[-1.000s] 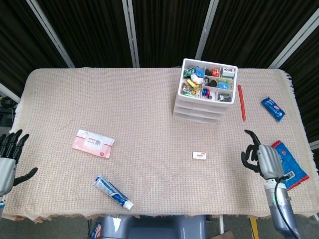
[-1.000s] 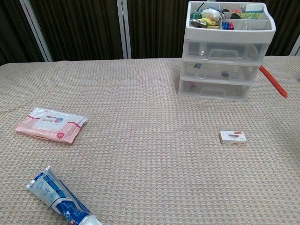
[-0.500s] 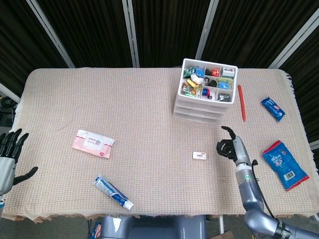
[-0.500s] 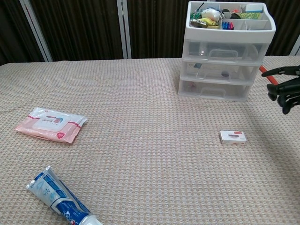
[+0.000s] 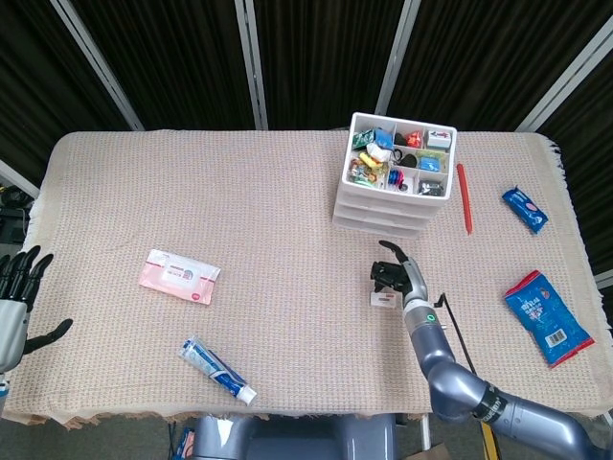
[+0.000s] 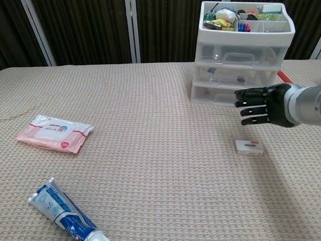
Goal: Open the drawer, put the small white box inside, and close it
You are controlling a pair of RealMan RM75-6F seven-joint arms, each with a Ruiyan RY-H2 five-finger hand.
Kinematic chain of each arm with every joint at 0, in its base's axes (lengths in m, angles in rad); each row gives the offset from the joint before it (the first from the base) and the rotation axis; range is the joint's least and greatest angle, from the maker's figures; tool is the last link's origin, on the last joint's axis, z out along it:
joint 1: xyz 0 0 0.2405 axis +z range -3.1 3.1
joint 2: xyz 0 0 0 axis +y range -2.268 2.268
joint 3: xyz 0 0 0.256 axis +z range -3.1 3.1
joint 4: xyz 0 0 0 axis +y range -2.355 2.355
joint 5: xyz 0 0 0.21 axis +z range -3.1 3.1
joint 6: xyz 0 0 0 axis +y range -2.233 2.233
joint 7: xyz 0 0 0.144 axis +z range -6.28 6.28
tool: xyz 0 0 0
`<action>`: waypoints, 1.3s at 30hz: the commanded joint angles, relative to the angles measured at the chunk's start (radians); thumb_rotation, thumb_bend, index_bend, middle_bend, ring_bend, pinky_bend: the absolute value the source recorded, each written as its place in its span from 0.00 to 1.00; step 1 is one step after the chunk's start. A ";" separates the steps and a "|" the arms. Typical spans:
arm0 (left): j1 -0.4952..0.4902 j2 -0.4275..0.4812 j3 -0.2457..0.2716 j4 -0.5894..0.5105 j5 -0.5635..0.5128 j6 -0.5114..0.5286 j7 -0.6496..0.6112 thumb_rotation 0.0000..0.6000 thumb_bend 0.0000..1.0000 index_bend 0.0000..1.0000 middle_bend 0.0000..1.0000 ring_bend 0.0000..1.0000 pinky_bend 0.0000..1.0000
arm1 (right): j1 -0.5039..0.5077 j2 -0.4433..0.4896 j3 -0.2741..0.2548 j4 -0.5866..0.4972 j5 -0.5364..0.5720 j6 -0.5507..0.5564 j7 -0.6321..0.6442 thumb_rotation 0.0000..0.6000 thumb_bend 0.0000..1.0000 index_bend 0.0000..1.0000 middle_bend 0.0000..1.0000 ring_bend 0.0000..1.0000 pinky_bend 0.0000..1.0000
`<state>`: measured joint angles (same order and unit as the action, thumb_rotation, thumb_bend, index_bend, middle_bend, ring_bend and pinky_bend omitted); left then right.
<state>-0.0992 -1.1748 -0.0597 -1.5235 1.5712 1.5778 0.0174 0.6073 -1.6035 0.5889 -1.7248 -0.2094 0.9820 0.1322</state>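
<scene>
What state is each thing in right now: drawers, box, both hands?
Drawer unit: all three drawers closed.
Small white box: flat on the table, not held.
Right hand: open, fingers spread, above the box, holding nothing.
Left hand: open, at the table's left edge.
Toothpaste tube: capped, lying flat.

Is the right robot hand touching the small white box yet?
Apart. The chest view shows the right robot hand hovering above the small white box, bare tablecloth visible between them.
</scene>
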 commanded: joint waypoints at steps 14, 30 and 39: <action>-0.006 0.014 -0.002 -0.024 -0.026 -0.030 -0.030 1.00 0.18 0.06 0.00 0.00 0.00 | 0.101 -0.144 0.095 0.218 0.036 -0.002 0.073 1.00 0.50 0.18 0.69 0.68 0.63; -0.008 0.024 0.001 -0.036 -0.032 -0.044 -0.049 1.00 0.18 0.06 0.00 0.00 0.00 | 0.153 -0.220 0.159 0.347 0.056 -0.007 0.108 1.00 0.50 0.18 0.69 0.68 0.63; -0.008 0.027 0.001 -0.042 -0.035 -0.047 -0.052 1.00 0.18 0.06 0.00 0.00 0.00 | 0.158 -0.236 0.197 0.372 0.082 -0.020 0.125 1.00 0.50 0.24 0.69 0.67 0.63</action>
<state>-0.1076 -1.1474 -0.0586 -1.5660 1.5360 1.5308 -0.0340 0.7653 -1.8375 0.7809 -1.3555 -0.1329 0.9649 0.2540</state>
